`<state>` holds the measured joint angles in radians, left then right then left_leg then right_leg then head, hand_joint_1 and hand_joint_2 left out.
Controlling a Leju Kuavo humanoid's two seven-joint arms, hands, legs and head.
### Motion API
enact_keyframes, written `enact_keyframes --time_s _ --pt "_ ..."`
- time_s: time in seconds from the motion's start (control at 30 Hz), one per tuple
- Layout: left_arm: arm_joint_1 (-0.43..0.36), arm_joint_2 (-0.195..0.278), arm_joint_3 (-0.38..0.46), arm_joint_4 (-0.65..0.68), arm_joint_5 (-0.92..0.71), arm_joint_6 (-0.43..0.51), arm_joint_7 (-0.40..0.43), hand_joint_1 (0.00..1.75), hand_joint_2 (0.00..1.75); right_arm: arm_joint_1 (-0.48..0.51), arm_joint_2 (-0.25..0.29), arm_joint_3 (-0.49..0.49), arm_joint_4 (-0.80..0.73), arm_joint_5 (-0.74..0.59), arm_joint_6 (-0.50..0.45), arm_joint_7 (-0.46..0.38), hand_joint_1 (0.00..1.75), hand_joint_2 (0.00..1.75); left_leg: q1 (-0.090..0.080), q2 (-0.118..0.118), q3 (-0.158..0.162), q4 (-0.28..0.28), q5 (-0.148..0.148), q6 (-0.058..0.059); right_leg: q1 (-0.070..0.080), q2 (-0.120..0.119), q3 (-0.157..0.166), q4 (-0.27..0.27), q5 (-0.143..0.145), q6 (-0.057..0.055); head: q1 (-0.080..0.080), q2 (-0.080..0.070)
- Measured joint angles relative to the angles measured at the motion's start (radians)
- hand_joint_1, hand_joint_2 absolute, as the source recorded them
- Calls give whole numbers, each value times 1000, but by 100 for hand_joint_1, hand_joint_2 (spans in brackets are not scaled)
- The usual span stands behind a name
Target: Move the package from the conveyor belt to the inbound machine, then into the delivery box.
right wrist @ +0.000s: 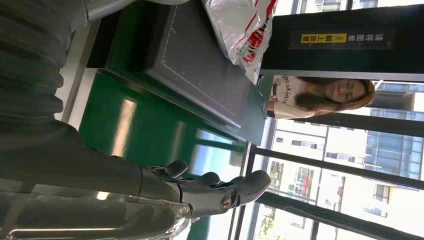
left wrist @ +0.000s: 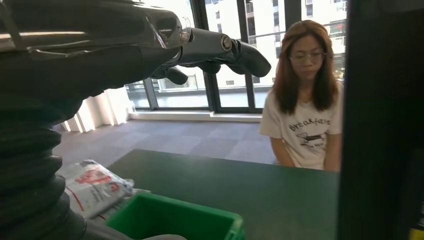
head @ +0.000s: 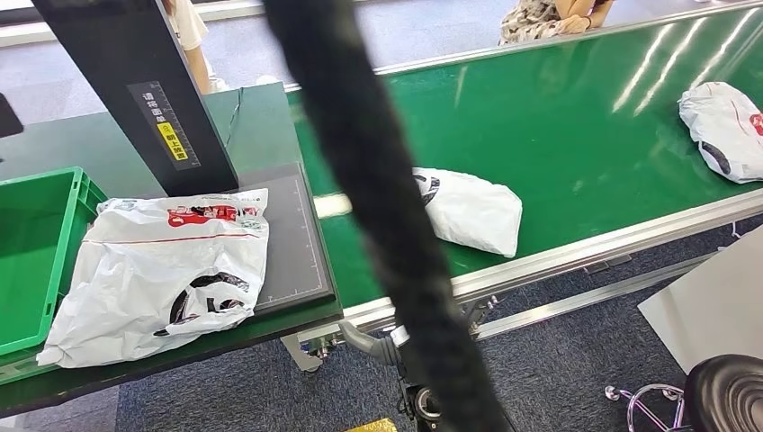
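A white package [head: 162, 270] with red and black print lies on the inbound machine's dark plate [head: 292, 243], its left part hanging over toward the green delivery box [head: 36, 243]. The left wrist view shows my left hand [left wrist: 210, 50] raised in the air with fingers stretched out and nothing in it, above the package [left wrist: 92, 187] and the box rim [left wrist: 175, 220]. My right hand [right wrist: 200, 190] hovers over the green belt [right wrist: 130, 130], fingers loosely apart and holding nothing, away from the package [right wrist: 245, 30].
Two more white packages lie on the conveyor belt [head: 558, 153], one near [head: 472, 211] and one far right [head: 724, 126]. The machine's black post [head: 135, 90] rises behind the plate. A black cable [head: 378, 198] hangs across the view. A person [left wrist: 305, 100] sits behind the table.
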<state>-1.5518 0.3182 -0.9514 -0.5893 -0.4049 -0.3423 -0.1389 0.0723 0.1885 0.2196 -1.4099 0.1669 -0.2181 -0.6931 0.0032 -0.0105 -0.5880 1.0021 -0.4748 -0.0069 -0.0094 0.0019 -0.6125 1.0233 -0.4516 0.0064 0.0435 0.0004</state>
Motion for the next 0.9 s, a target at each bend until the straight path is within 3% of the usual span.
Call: enact_keyframes --time_s 0.17,0.27,0.43,0.63,0.9 --pt "49 -131 41 101 4 49 -18 0 175 -18 7 -1 1 -3 8 0 0 175 0 1 0 0 0 0 0 0 0 0 0 0 0 0" --pt "81 -184 63 138 4 64 -24 0 175 -22 10 -1 1 -3 9 0 0 175 0 1 0 0 0 0 0 0 0 0 0 0 0 0" --pt "128 -249 91 193 21 -31 -24 0 175 -22 11 -2 2 -5 8 0 0 175 0 1 0 0 0 0 0 0 -1 0 0 0 0 0" --pt "183 -294 109 245 33 -134 15 0 175 -21 11 -6 2 -11 5 0 0 175 0 1 0 0 0 0 0 1 -1 0 0 0 0 0" --pt "188 -298 120 273 52 -246 52 0 175 -25 10 -14 12 -37 14 0 0 175 0 1 0 0 0 0 0 1 -1 0 0 0 0 0"
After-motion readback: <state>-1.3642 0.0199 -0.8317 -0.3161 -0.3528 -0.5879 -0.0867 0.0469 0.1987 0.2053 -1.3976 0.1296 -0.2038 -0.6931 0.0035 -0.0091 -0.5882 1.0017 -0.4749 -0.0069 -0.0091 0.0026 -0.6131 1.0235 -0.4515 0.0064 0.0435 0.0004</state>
